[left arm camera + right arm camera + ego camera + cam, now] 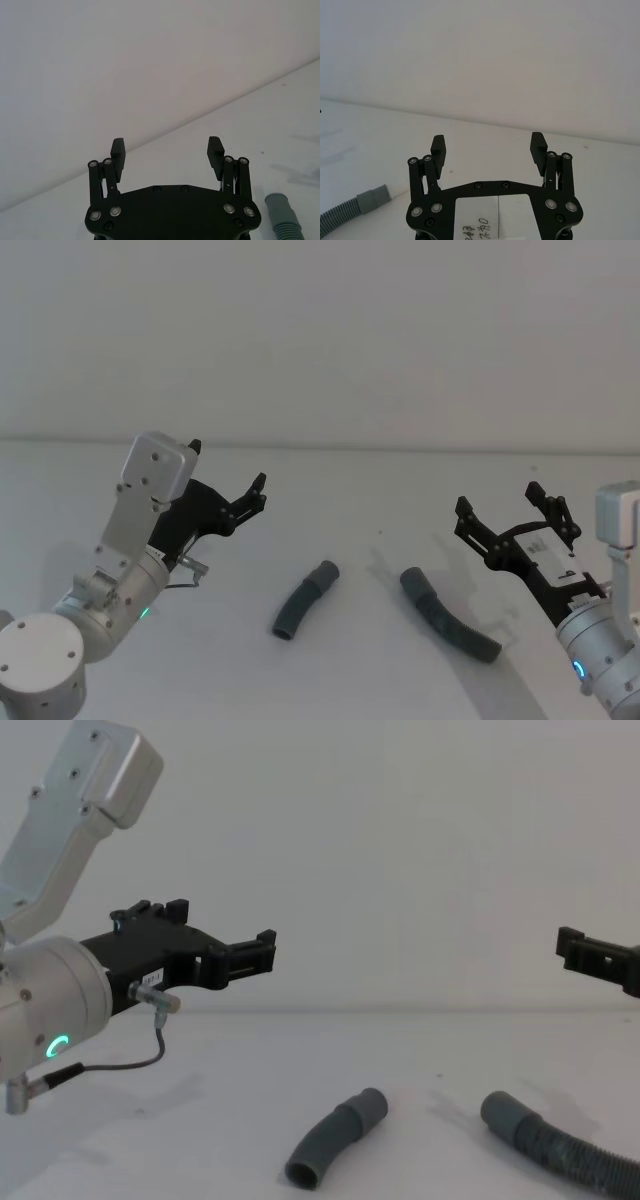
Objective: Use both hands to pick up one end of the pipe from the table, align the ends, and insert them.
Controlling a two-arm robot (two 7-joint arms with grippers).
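Observation:
Two dark grey pipe pieces lie apart on the white table (330, 510). The short curved tube (305, 598) (335, 1137) is on the left, the corrugated hose (452, 617) (550, 1142) on the right. Their smooth cuffs (325, 571) (414, 585) are at the far ends. My left gripper (228, 465) (167, 147) (225, 935) hovers open and empty, left of the tube and above the table. My right gripper (498, 498) (489, 145) hovers open and empty, right of the hose. The tube's cuff (280, 205) shows beside the left fingers; it also shows beside the right ones.
A plain pale wall (320, 330) rises behind the table's far edge. A thin cable (150, 1055) loops under the left wrist. The white surface stretches all around the two pieces.

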